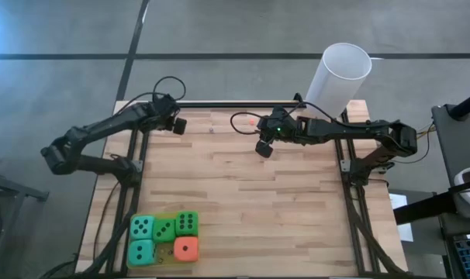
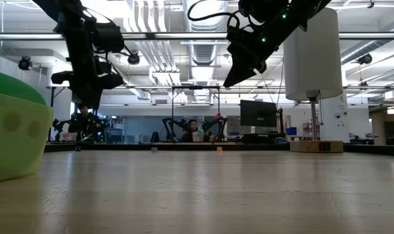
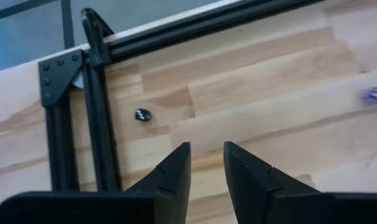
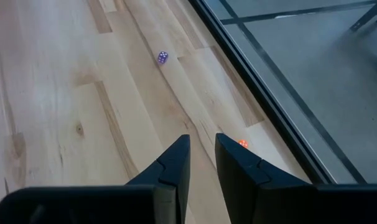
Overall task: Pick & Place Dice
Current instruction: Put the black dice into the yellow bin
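Five dice (image 1: 164,237) sit bunched at the near left of the tabletop (image 1: 281,209): two teal on the left, two green, one orange-red at the lower right, all touching or just beside one another. Nothing grips them. Well apart, up near the far edge, the left hand (image 1: 177,125) hangs over bare wood, fingers narrowly parted and empty. The right hand (image 1: 264,149) hovers mid-table, fingers also just a slit apart, holding nothing. A white cylinder (image 1: 340,74) stands at the far right corner.
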You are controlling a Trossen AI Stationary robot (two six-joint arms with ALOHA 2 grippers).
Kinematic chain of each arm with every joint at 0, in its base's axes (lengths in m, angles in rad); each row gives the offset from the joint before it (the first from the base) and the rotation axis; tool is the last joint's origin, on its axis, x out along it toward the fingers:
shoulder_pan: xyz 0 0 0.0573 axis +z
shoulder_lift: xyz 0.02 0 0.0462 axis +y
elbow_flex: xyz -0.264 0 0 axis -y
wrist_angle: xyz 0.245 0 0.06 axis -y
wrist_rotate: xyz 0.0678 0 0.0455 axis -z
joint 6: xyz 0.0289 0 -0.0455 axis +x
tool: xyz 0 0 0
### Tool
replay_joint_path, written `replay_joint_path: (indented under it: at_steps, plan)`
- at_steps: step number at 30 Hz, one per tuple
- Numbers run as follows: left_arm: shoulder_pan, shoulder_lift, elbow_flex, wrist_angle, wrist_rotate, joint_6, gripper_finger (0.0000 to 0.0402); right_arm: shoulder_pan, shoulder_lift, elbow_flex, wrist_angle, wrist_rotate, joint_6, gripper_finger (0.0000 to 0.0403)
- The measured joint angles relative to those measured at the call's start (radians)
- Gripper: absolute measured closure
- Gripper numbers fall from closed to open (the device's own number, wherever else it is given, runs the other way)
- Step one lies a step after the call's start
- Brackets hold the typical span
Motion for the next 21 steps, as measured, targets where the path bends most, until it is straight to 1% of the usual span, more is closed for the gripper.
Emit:
replay_joint_path:
  at_steps: [3, 6, 8, 14, 21]
  plan:
    - [0.056, 0.013, 0.001, -0.001, 0.023, 0.024, 0.0304, 0.000, 0.000, 0.000, 0.000, 0.000, 0.000, 0.0330]
    - [0.115, 0.016, 0.000, 0.000, 0.099, 0.013, 0.0304, 0.000, 0.000, 0.000, 0.000, 0.000, 0.000, 0.0325]
    - [0.139, 0.016, -0.003, 0.000, 0.127, 0.013, 0.0304, 0.000, 0.000, 0.000, 0.000, 0.000, 0.000, 0.0322]
    - [0.175, 0.016, -0.005, 0.004, 0.117, 0.014, 0.0304, 0.000, 0.000, 0.000, 0.000, 0.000, 0.000, 0.0314]
    - [0.176, 0.016, -0.005, 0.008, 0.116, 0.017, 0.0304, 0.000, 0.000, 0.000, -0.001, 0.000, 0.000, 0.0315]
